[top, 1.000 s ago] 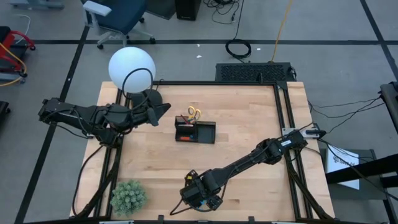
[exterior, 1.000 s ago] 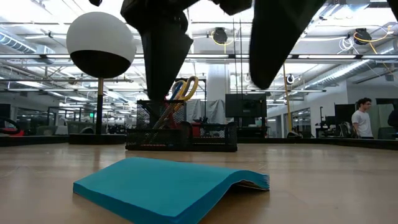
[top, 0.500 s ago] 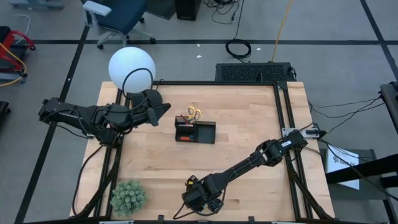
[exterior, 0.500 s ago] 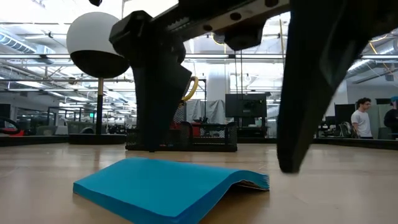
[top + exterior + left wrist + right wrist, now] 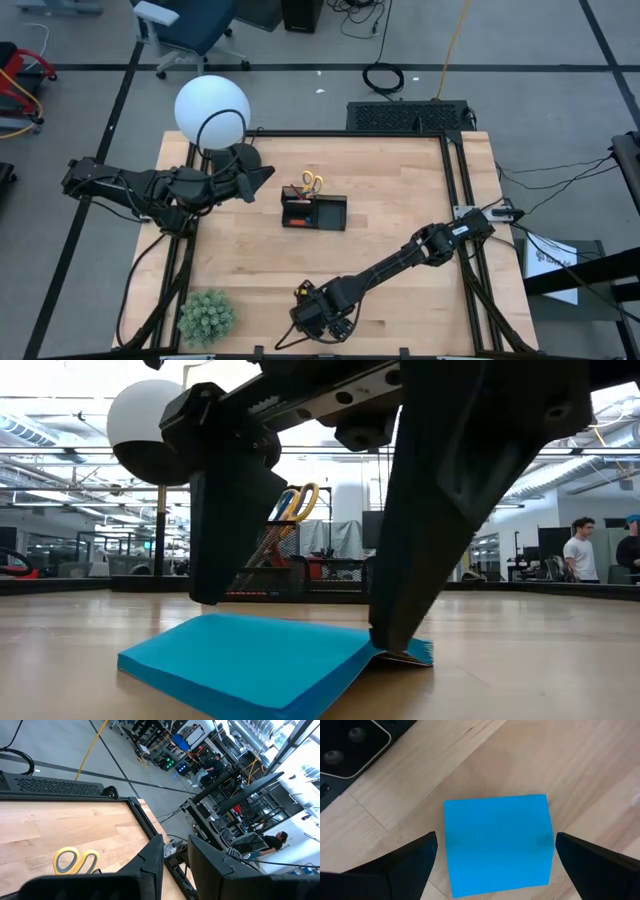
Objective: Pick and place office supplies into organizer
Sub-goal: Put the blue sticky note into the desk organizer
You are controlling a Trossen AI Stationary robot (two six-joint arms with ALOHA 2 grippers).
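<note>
right end effector [image 5: 300, 610] lowered, now straddling note pad [image 5: 250, 665]

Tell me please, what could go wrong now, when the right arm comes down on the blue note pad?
1. The blue note pad lies flat and low, with the open right gripper straddling it. The fingers may close over its top and miss it.
2. One corner of the pad already curls up in the low view; a pinch there could lift only some sheets or bend them.
3. The pad sits near the table front edge, so a push could slide it off.
</note>
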